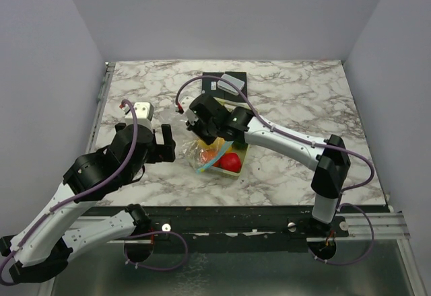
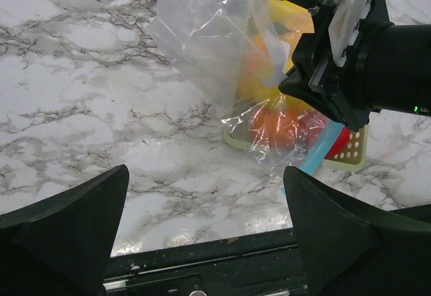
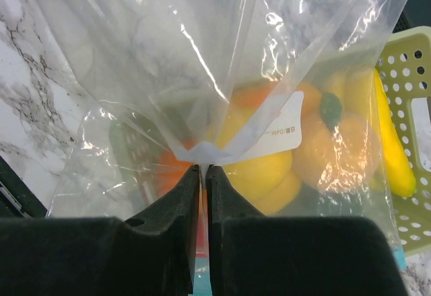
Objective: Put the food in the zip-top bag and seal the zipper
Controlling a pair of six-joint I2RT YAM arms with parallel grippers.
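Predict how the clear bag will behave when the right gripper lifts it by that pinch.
Probably floppy: the clear bag creases and bunches where the right gripper pinches it. Likely light, since one small pinch holds the thin film up. Possibly slippery: its surface looks glossy, so it could slide out.

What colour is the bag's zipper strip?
Zipper: light blue, clearest in the left wrist view.

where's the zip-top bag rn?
Top view, centre of the table: the zip-top bag hangs pinched in the right gripper, over the left part of the slotted basket of toy fruit, just right of the open left gripper.
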